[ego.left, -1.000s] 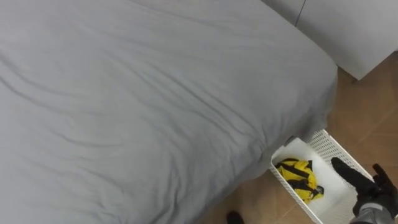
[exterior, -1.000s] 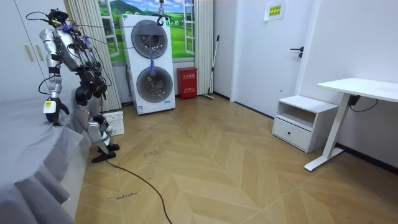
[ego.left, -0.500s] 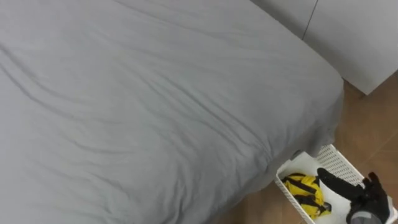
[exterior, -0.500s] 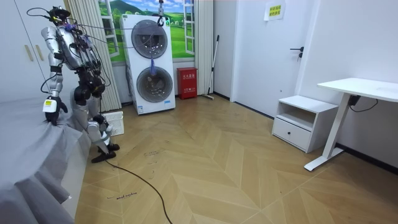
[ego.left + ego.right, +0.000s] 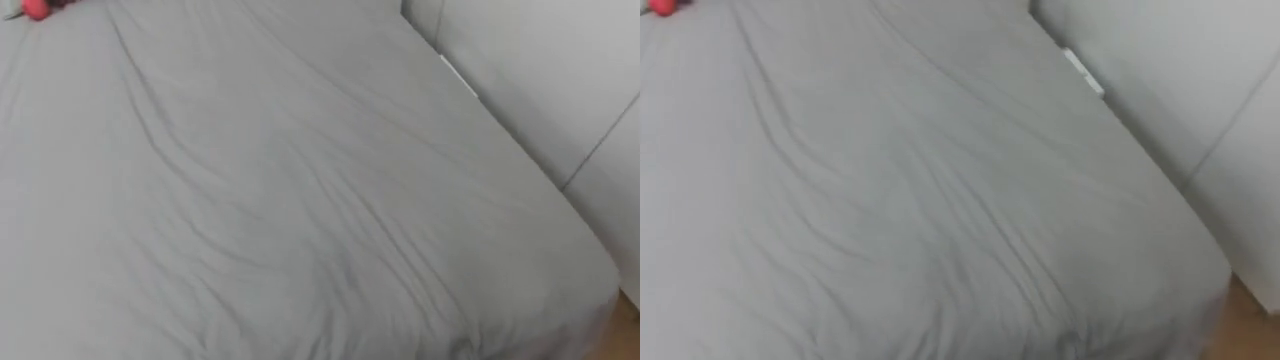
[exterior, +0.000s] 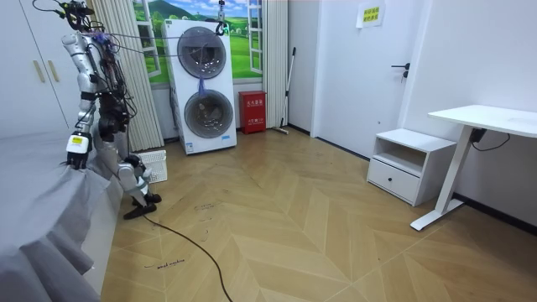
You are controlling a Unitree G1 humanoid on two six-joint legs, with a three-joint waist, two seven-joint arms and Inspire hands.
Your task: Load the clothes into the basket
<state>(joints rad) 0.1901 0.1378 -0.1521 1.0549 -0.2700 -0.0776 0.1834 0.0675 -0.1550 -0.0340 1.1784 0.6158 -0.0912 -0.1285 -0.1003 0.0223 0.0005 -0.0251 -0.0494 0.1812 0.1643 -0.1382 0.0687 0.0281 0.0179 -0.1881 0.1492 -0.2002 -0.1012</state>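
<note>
Robot stands upright, torso straight; left arm hangs near-straight down on room view's left of body, left hand (image 6: 76,153) low at hip height, tagged back toward camera

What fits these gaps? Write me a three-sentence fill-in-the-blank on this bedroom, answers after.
1. The sheet spread over the bed is ___.
2. A small ___ item lies on the sheet at the eye view's top left corner.
3. In the room view, the white basket stands on the ___ near the robot's feet.

Missing words: grey; red; floor
</note>
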